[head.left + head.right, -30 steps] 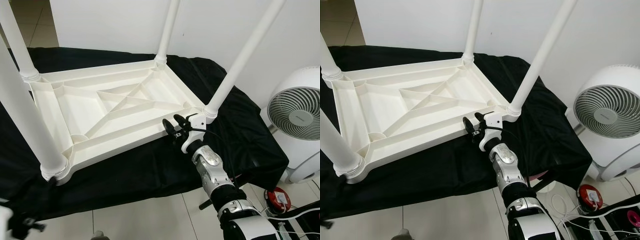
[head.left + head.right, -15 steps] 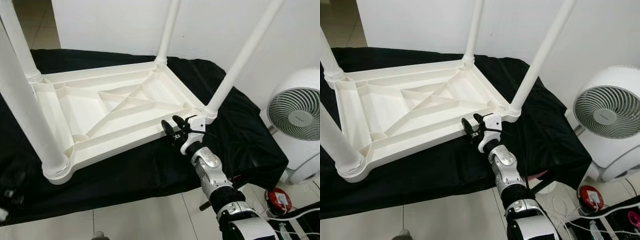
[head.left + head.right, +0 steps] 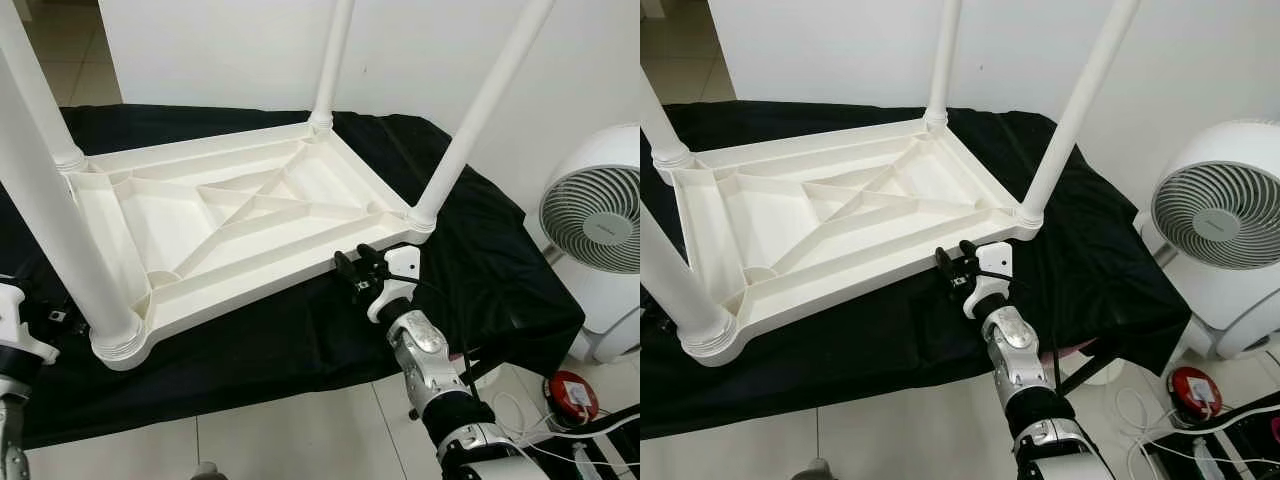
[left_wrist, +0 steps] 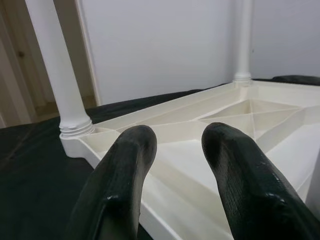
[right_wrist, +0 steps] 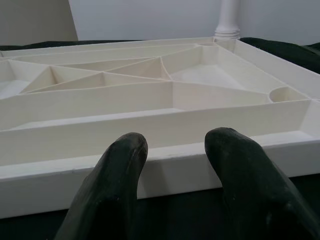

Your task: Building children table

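The right gripper (image 3: 352, 272) hovers just off the near long edge of the white plastic children's table (image 3: 240, 215), black fingers (image 5: 112, 185) spread and holding nothing, tips aimed at the rim near the right near corner. That table lies upside down on the black cloth-covered surface (image 3: 500, 270), ribbed underside facing up, diagonal braces crossing between the corners. Four white round plastic legs stand upright in the corner sockets: the near left leg (image 3: 60, 210), the far left leg (image 3: 35, 85), the far right leg (image 3: 333, 55) by the wall, and the near right leg (image 3: 480, 110), which rises just beyond the right gripper. Over on the left, the left gripper (image 4: 177, 145) is raised beside the table's left end, its two fingers (image 4: 125, 175) parted with nothing between them, looking across the underside. A white round floor fan (image 3: 598, 225) stands to the right of the surface, and a small red and white device (image 3: 572, 390) lies on the tiled floor (image 3: 300, 440) near it.
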You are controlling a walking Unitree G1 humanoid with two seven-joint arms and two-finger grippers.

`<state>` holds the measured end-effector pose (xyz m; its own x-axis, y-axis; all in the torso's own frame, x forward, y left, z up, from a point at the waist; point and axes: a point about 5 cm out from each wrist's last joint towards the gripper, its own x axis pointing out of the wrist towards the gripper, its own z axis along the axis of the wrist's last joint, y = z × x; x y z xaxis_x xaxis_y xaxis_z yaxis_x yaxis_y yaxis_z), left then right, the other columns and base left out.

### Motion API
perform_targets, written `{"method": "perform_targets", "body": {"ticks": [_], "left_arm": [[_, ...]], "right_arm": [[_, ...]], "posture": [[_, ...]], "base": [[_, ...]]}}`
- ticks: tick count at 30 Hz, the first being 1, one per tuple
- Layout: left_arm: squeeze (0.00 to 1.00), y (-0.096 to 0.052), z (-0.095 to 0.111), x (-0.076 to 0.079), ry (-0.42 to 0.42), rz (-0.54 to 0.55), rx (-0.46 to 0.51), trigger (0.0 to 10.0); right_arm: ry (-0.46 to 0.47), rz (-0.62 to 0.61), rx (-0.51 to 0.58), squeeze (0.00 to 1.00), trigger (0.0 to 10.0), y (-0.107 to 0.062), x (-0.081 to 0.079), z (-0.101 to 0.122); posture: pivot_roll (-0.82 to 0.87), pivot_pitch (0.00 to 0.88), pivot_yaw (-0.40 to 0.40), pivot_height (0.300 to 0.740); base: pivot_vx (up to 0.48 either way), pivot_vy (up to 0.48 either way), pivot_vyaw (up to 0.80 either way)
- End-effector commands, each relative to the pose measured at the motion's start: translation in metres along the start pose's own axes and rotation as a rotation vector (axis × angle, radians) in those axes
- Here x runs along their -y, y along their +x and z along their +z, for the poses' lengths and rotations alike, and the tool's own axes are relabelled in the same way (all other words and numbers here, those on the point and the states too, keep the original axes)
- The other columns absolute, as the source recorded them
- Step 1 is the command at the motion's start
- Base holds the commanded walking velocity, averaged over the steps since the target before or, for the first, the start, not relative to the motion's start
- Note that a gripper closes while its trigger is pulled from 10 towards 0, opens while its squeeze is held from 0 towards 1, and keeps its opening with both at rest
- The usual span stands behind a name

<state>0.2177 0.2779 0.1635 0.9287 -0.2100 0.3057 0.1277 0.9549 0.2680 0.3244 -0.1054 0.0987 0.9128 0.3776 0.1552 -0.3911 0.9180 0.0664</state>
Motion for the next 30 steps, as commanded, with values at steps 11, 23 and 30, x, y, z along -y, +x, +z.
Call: {"method": "perform_targets", "body": {"ticks": [11,23,30], "left_arm": [[0.0,0.033,0.006,0.065,-0.123,-0.14,0.112,10.0],[0.0,0.044,0.019,0.102,-0.191,-0.234,0.171,10.0],[0.0,0.044,0.029,0.122,-0.248,-0.32,0.213,10.0]], "right_arm": [[-0.075,-0.362,-0.168,0.0,10.0,-0.003,0.045,-0.011],[-0.072,-0.49,-0.203,0.0,10.0,0.008,0.067,-0.001],[-0.057,-0.488,-0.224,0.0,10.0,0.026,0.071,0.013]], "posture": [[0.17,0.045,-0.081,0.74],[0.15,0.028,-0.071,0.74],[0.15,0.02,-0.081,0.74]], "base": [[0.0,0.0,0.0],[0.0,0.0,0.0],[0.0,0.0,0.0]]}}
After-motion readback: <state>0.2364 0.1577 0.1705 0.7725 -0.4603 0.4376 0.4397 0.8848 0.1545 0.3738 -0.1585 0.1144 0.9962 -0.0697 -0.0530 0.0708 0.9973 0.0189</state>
